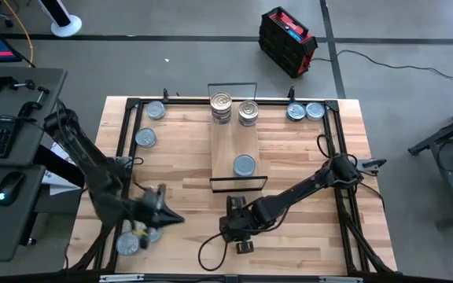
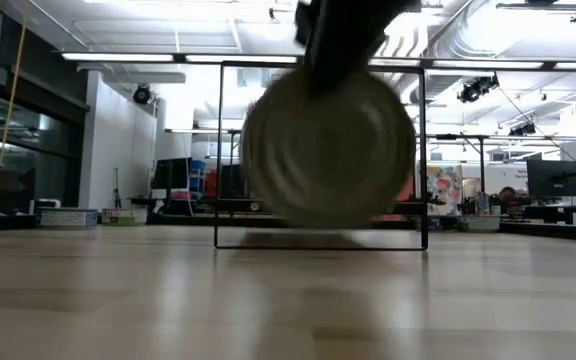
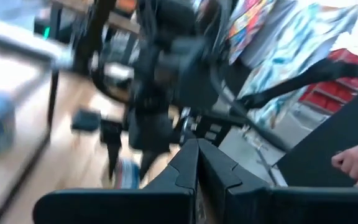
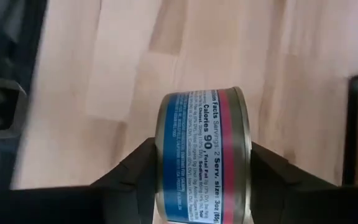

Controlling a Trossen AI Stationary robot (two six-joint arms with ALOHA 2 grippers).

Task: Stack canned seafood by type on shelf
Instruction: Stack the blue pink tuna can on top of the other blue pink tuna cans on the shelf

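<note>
I have the right gripper (image 1: 241, 236) near the front edge of the table, just short of the shelf's (image 1: 234, 141) near end, its fingers closed around a tin (image 4: 202, 155) with a blue and red label, held on edge. The step in hand, as I judge it, is picking up this tin. Next I must carry it over the near wire frame (image 1: 238, 185) and set it on the matching stack.

The left gripper (image 1: 166, 212), fingers pressed together and empty, is moving fast at the near left.

Count in the high view:
- on the shelf: two stacks at the far end, one single tin (image 1: 244, 164) nearer;
- far right: two;
- left side: two;
- near left: at least one, partly hidden.
</note>
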